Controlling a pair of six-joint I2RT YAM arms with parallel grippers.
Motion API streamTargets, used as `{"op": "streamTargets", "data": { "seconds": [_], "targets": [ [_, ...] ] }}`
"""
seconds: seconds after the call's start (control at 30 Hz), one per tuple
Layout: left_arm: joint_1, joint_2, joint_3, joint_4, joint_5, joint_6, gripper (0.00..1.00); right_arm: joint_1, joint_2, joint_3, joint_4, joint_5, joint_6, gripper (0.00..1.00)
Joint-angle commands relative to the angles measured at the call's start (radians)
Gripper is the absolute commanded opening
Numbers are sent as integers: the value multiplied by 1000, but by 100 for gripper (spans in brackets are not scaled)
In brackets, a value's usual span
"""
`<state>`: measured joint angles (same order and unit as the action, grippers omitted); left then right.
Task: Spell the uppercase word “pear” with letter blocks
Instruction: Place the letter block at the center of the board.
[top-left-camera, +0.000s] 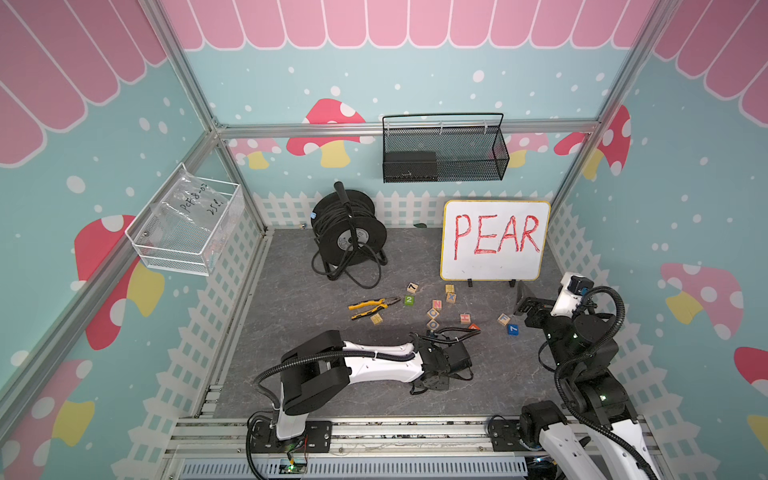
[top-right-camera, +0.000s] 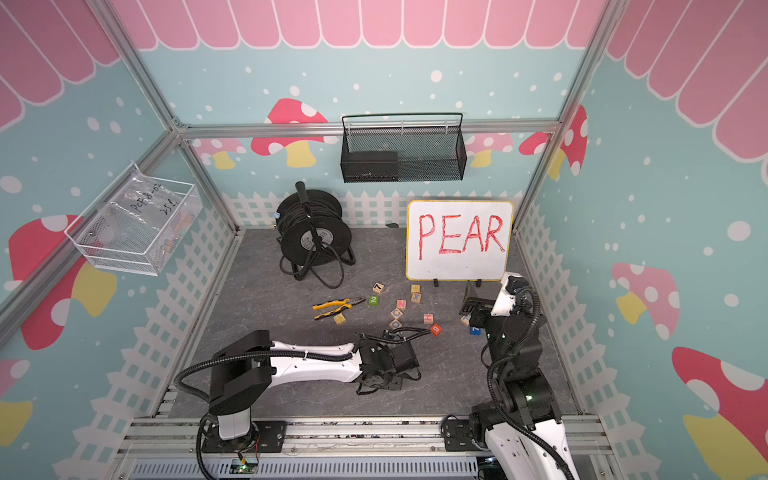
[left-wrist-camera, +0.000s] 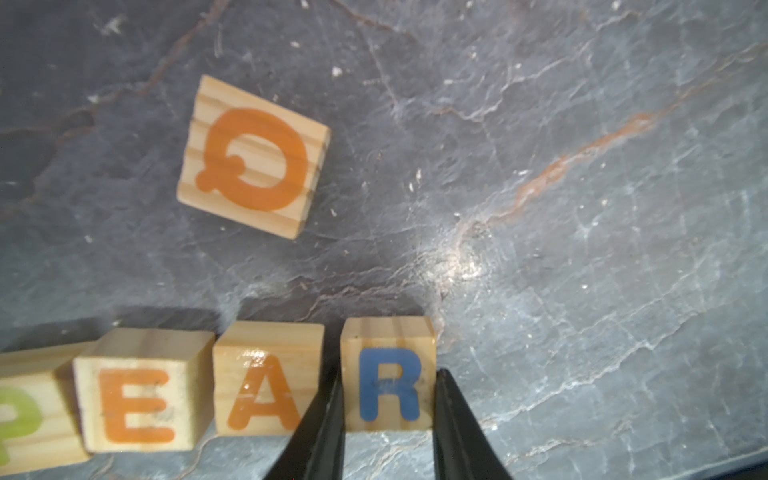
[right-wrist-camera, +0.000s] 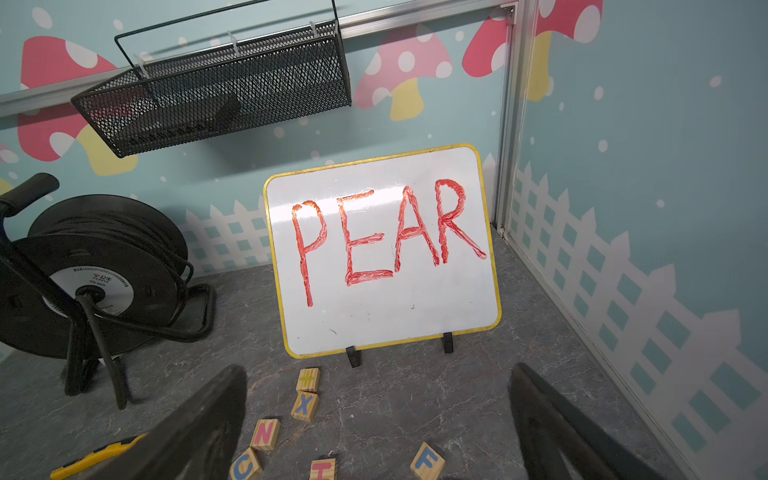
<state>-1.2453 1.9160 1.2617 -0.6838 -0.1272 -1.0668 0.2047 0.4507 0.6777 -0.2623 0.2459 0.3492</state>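
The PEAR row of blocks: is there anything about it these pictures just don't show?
P block: cut off by the left wrist view's edge; only part of the green letter shows.
The row, in both top views: hidden beneath the left arm.
Left claw: its fingers flank the R block; pinching or merely beside it, unclear.

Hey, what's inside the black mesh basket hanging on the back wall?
Inside the black metal mesh basket, a dark boxy shape sits at one end; nothing else shows. The mesh veils it, so what it is cannot be told.
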Motion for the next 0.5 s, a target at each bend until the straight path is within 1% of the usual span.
{"op": "streamTargets", "data": {
  "seconds": [0.0,0.27,0.47],
  "targets": [
    [-5,-25,0,-26,-27,-21,36,2,-4,-5,9,9,6,100],
    [-32,-17,58,-82,-74,1,43,2,-1,-6,10,11,4,99],
    [-63,-13,111,-140,-134,12,49,2,2,-6,9,17,4,100]
  ]
}}
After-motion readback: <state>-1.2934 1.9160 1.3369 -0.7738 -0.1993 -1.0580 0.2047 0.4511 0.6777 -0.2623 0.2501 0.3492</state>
